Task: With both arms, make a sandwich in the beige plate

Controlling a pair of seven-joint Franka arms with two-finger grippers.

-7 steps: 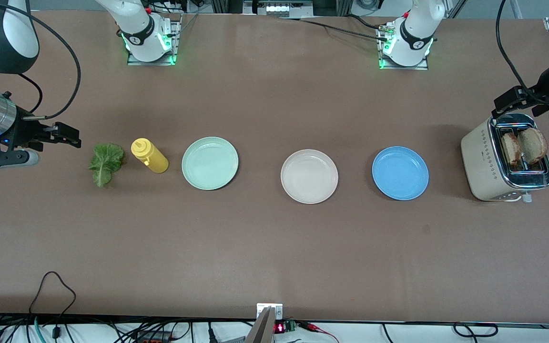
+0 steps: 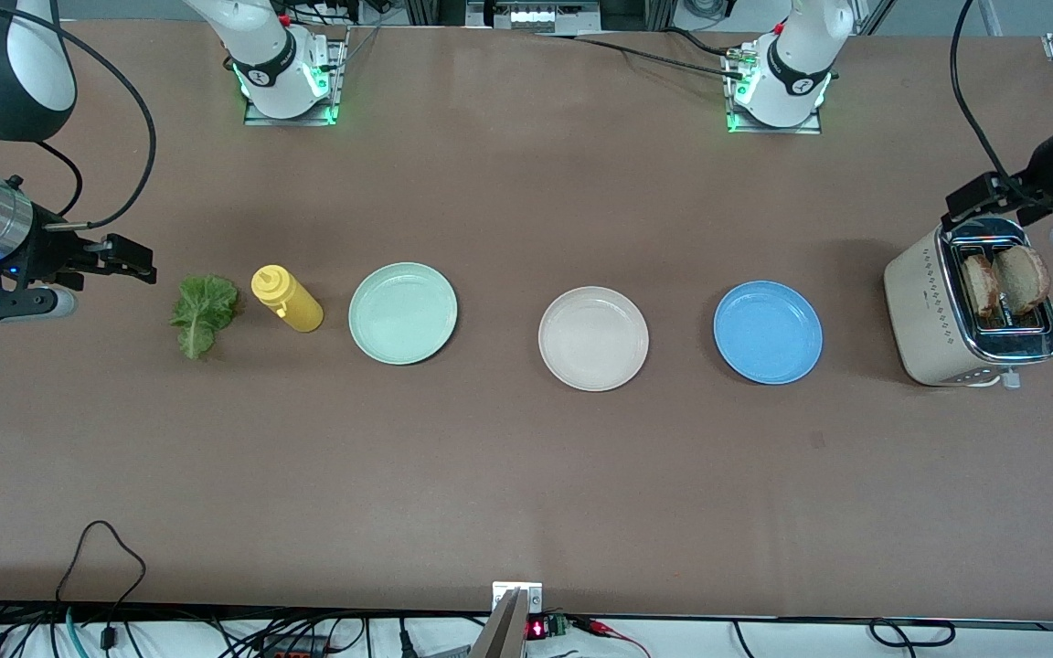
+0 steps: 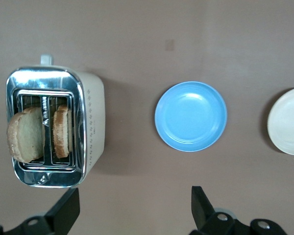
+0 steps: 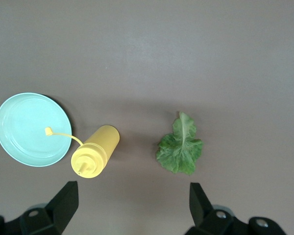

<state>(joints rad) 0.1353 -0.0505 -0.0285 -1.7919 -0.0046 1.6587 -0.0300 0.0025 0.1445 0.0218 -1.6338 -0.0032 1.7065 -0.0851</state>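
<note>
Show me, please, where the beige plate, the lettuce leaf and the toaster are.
beige plate point(image 2: 593, 338): front view, bare middle of the dish.
lettuce leaf point(image 2: 204, 311): front view, middle of the leaf.
toaster point(image 2: 929, 306): front view, cream side wall.

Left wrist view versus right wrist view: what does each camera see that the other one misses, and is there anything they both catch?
Only the left wrist view shows the toaster with two bread slices standing in its slots, the blue plate, and an edge of the beige plate.

Only the right wrist view shows the lettuce leaf, the yellow squeeze bottle and the mint-green plate beside it.

Both show the same bare brown table, and each shows its own arm's open end effector: the left end effector and the right end effector.
</note>
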